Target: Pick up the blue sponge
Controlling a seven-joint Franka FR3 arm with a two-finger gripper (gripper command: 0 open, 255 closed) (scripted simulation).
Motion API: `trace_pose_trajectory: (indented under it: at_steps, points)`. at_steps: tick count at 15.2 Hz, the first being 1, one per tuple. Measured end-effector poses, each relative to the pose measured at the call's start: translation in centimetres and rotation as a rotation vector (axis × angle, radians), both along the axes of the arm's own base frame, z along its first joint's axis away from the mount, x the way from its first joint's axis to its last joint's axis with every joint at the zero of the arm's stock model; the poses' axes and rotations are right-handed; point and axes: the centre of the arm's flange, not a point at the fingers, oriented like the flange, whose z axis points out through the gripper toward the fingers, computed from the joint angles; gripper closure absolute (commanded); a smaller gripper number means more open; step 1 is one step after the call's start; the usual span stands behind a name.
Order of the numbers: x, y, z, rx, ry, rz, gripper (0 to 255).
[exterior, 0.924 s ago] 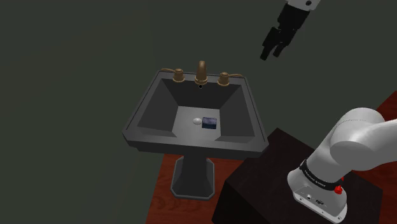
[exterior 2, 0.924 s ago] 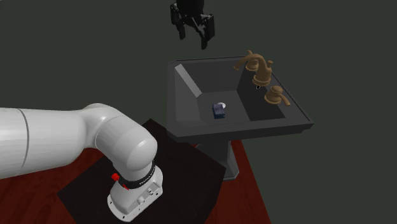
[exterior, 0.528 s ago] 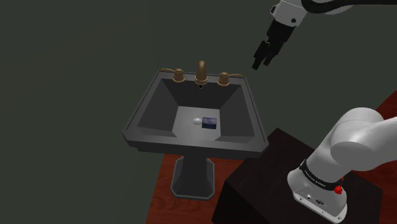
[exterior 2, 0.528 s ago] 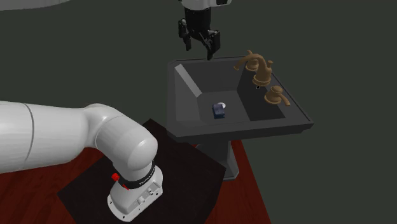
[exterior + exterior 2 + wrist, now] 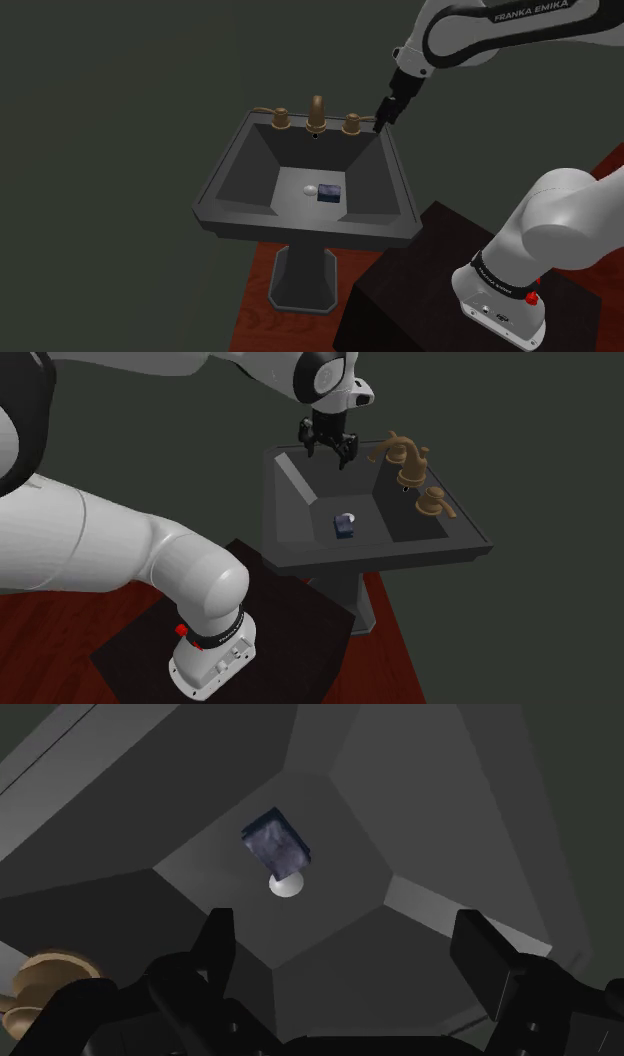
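The gripper [image 5: 381,118] has dropped close above the sink [image 5: 300,225].
Its fingers stand apart, empty; the sponge [image 5: 328,192], seemingly dark blue, lies in the basin; the arm [image 5: 480,35] reads "FRANKA EMIKA".

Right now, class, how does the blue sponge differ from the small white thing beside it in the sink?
Colour: the sponge is a dark, mottled blue; the white thing is plain white.
Shape: the sponge is a flat-sided block; the white thing is rounded.
Size: the sponge is the larger of the two.
Both lie close together on the floor of the sink, and the open gripper above touches neither.
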Motion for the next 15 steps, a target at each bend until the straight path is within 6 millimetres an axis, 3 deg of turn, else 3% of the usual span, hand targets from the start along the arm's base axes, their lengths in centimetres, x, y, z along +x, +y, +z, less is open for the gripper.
trace_pose_trajectory:
  at_steps: [12, 15]
  points:
    - [7.7, -1.0, -13.8, 0.013, -0.004, 0.172, 0]
    - [10.3, -0.3, -16.8, 0.016, -0.006, 0.218, 0]
